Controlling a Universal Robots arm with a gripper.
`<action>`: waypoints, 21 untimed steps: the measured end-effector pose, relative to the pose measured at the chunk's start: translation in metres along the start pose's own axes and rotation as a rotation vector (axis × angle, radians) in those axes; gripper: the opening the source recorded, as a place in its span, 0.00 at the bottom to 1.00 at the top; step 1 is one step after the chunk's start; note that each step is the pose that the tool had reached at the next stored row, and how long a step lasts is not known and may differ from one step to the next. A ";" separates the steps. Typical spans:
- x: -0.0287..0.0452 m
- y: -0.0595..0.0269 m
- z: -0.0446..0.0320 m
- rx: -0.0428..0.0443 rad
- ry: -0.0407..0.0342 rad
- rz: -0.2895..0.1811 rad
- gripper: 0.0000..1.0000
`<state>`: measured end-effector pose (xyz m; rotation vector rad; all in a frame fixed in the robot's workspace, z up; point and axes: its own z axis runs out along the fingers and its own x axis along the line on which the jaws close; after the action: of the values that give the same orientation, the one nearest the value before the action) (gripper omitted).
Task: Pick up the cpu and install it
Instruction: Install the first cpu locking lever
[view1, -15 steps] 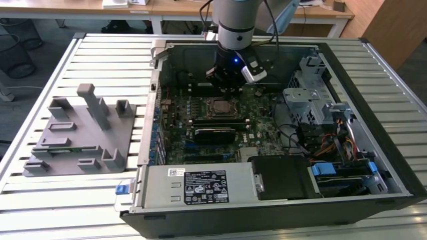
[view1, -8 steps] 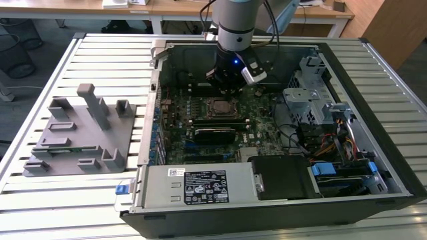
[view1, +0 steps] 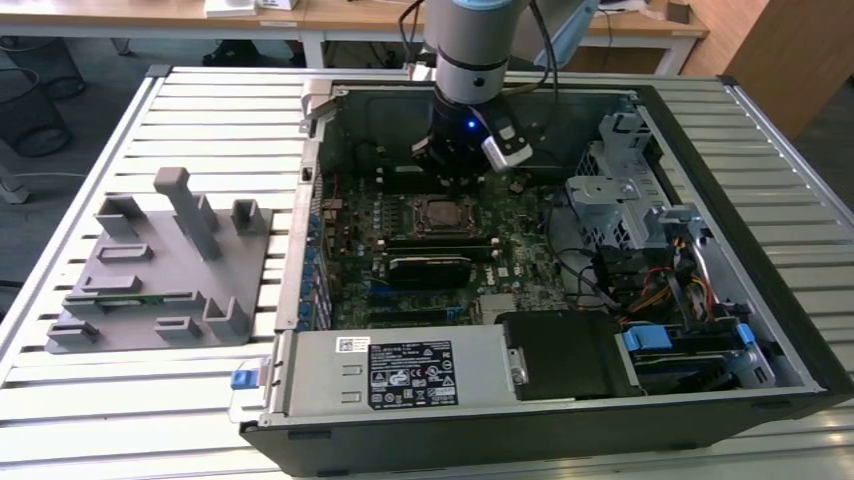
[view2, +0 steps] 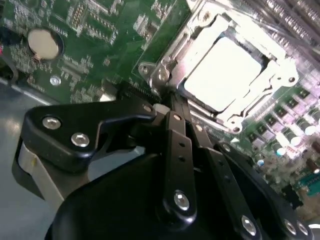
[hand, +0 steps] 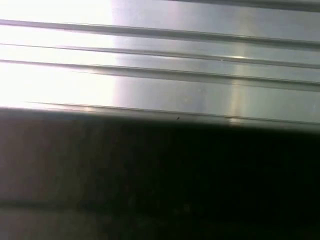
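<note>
The cpu is a pale silver square lying flat inside the metal-rimmed socket frame on the green motherboard. In the second wrist view my gripper hangs just beside the socket's rim, its black linkages in the foreground and nothing seen in it. In the exterior view the gripper hovers inside the open computer case, just behind the socket frame.
A grey plastic fixture with upright posts lies on the slatted metal table at the exterior view's left, with a green memory stick in it. Inside the case are a drive cage, cables and a power supply.
</note>
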<state>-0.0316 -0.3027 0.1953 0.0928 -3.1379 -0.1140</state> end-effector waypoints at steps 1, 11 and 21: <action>-0.0005 0.0007 -0.0005 -0.0070 -0.0021 0.000 0.11; -0.0004 -0.0001 -0.0142 -0.0066 -0.0012 0.000 0.11; 0.0000 -0.0068 -0.0145 -0.0063 -0.0013 0.000 0.11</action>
<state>-0.0312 -0.3106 0.2093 0.0928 -3.1386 -0.1239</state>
